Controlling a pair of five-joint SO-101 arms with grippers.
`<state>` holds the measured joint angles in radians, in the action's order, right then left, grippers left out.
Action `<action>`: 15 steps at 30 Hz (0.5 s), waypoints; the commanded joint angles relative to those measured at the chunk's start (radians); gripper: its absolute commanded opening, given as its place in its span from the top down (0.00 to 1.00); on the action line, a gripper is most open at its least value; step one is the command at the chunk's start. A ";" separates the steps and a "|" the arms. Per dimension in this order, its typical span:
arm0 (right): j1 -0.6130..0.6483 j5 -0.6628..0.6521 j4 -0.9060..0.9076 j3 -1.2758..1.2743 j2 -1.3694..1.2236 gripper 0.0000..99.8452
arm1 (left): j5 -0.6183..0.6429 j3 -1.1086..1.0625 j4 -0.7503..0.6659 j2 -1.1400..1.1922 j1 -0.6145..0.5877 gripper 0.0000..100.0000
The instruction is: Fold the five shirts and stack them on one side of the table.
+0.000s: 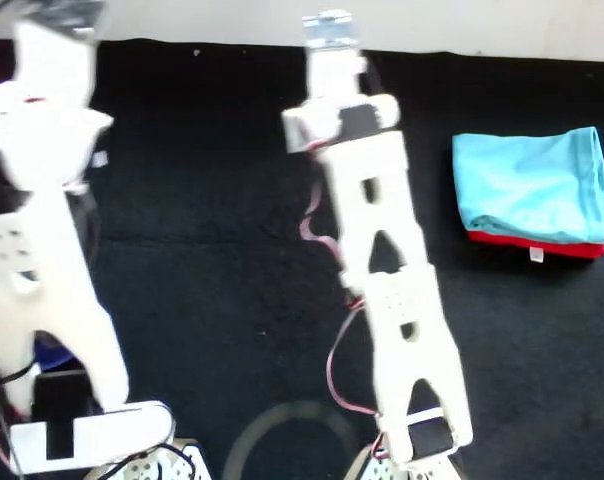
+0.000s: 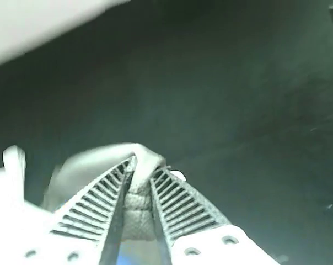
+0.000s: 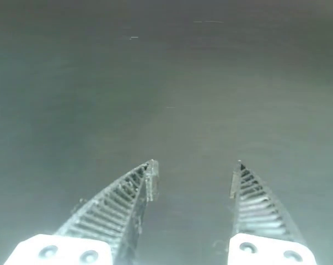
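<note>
The left tool is clenched on a bunched fold of pale grey-white cloth, with the black tabletop behind it. The right tool is released, its jaws spread wide over the dark surface. A folded light blue shirt lies on a folded red shirt, making a stack. One arm stands near that stack. The other arm is well apart from it, beyond the first.

Bare tabletop lies open across the middle and beneath the right pincer. The folded shirt stack occupies the right side; pale cloth fills the left pincer.
</note>
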<state>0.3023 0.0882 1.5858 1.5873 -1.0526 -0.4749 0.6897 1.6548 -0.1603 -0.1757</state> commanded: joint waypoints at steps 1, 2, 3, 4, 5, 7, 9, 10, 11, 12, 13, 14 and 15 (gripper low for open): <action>-0.113 -0.011 0.002 0.047 0.005 0.79 | 0.012 0.050 -0.098 -0.033 0.159 0.99; -0.137 -0.011 0.002 0.047 0.005 0.79 | 0.012 0.050 -0.135 -0.033 0.189 0.99; -0.157 -0.011 0.004 0.047 0.005 0.79 | 0.012 0.050 -0.172 -0.033 0.217 0.99; -0.176 -0.011 0.005 0.047 0.005 0.79 | 0.012 0.050 -0.210 -0.033 0.245 0.99; -0.191 -0.011 0.005 0.045 0.005 0.79 | 0.012 0.050 -0.252 -0.033 0.275 0.99; -0.222 -0.011 0.005 0.039 0.005 0.79 | 0.012 0.050 -0.338 -0.035 0.337 0.99; -0.245 -0.011 0.005 0.039 0.005 0.79 | 0.009 0.050 -0.425 -0.036 0.397 0.99; -0.254 -0.011 0.005 0.041 0.005 0.79 | 0.009 0.050 -0.466 -0.038 0.426 0.99; -0.263 -0.011 0.005 0.042 0.005 0.79 | 0.008 0.050 -0.505 -0.039 0.450 0.99; -0.269 -0.011 0.005 0.042 0.005 0.79 | 0.008 0.050 -0.539 -0.041 0.473 0.99; -0.274 -0.011 0.005 0.042 0.005 0.79 | 0.008 0.050 -0.563 -0.041 0.490 0.99; -0.277 -0.011 0.007 0.042 0.005 0.79 | 0.008 0.050 -0.575 -0.041 0.504 0.99; -0.283 -0.011 0.007 0.042 0.005 0.79 | 0.008 0.050 -0.578 -0.041 0.509 0.99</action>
<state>0.0399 0.0882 1.5873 1.5873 -1.0526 -0.4718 0.7004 1.1377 -0.1603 0.2954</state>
